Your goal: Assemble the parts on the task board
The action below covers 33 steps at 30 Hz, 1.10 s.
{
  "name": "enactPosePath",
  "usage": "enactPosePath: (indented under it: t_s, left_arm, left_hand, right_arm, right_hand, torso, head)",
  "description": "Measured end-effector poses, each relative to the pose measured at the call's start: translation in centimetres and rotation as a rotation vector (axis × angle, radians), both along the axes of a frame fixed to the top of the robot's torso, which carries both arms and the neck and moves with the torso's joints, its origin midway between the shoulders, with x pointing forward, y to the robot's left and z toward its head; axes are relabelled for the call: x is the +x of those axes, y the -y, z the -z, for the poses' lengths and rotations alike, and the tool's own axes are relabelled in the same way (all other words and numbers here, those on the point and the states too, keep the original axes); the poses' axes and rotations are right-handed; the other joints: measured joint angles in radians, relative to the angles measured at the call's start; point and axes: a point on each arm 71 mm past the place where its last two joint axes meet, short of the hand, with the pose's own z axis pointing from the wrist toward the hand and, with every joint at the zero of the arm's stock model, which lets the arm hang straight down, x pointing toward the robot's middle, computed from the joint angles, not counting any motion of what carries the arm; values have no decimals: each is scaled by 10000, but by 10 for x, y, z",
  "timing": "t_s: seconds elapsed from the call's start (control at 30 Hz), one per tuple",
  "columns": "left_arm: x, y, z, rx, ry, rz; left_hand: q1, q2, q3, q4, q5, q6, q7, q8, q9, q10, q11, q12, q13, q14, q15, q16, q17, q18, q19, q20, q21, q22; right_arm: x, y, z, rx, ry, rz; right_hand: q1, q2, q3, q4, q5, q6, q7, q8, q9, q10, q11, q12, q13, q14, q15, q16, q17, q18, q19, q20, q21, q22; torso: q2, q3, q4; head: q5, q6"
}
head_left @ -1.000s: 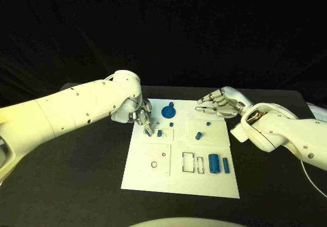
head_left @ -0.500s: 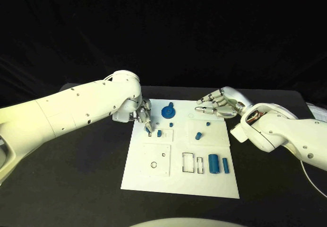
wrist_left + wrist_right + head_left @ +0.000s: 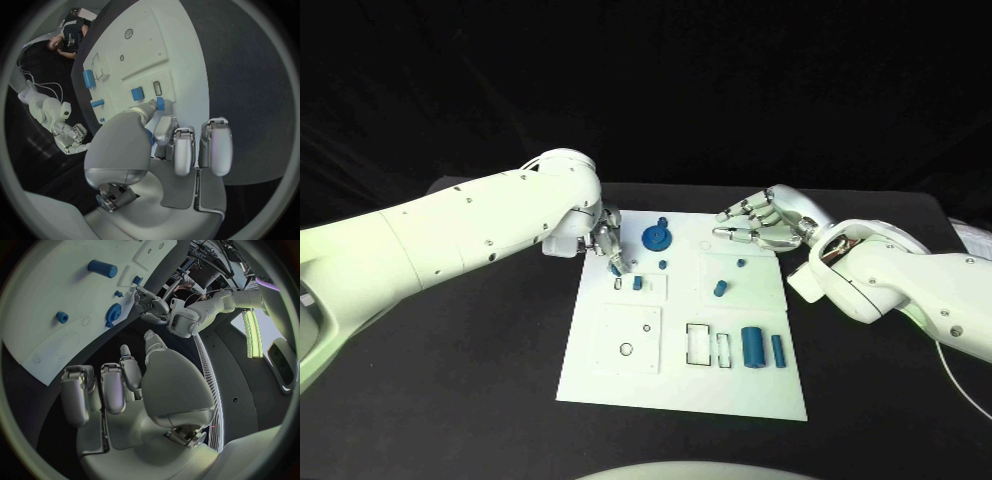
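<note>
You're early on: several parts (image 3: 753, 346) lie loose on the task board (image 3: 678, 385), left hand (image 3: 604, 243) pinching a small blue piece (image 3: 160, 103), right hand (image 3: 759, 224) spread and holding nothing.

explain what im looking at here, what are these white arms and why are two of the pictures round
This is a two-armed robot at a black table. Each white arm ends in a silver hand with fingers. The square picture comes from a camera on the robot's head, looking down. The two round ones come from fisheye cameras at the wrists, looking out past each hand, so straight edges bend.

On the table lies the white task board, with small blue parts on it: a gear, a cylinder and some little pieces.

The left hand hangs over the board's far left corner, and its fingers pinch a small blue part. The right hand hovers beside the board's far right corner, fingers apart, holding nothing.
</note>
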Motion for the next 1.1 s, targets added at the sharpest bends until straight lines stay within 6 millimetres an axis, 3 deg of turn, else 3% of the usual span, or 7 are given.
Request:
enactPosePath:
  t_s: [0.37, 0.7, 1.1]
  left_arm:
    - [-1, -2, 0, -20, 67, -32]
    - [-14, -13, 2, -270, -109, -26]
    - [-25, -10, 1, -942, -531, -29]
  left_hand:
    - [-3, -3, 25, -25, -12, -17, 19, -39, -10, -1, 0, 0, 12, -1, 1, 0, -1, 0, 0, 0, 0, 0]
    - [-5, -4, 83, -85, 1, 0, 28, -76, -26, -1, 1, 0, 46, -2, 1, 0, -2, -1, 0, 0, 0, 0]
    - [-37, -26, 111, -113, 1, 20, 12, -90, -8, 35, 37, 43, 66, -1, 2, 0, -3, 0, 0, 0, 0, 0]
  right_arm:
    - [0, 0, 0, -7, -13, -2]
    - [0, 1, 1, -18, -37, 7]
    - [0, 0, 3, -24, -78, -1]
  right_hand:
    - [0, 0, 0, 0, 0, 0, 0, 0, 8, 0, 0, 21, -4, 0, 0, 0, -1, 0, 0, 0, 0, -1]
    - [2, 2, -27, -27, 0, 0, 0, 0, 7, 0, 0, 22, 8, 0, 0, 0, -2, 0, 0, 0, 0, -2]
    - [42, 42, -27, -27, 0, 0, 0, 0, 5, -1, 1, 36, 15, 0, 0, 0, -3, -1, 0, 0, 0, -3]
  torso:
    - [0, -2, -11]
    - [3, -6, 7]
    - [0, -9, 12]
  head:
    - [-15, 20]
    - [-21, -2]
    - [14, -17]
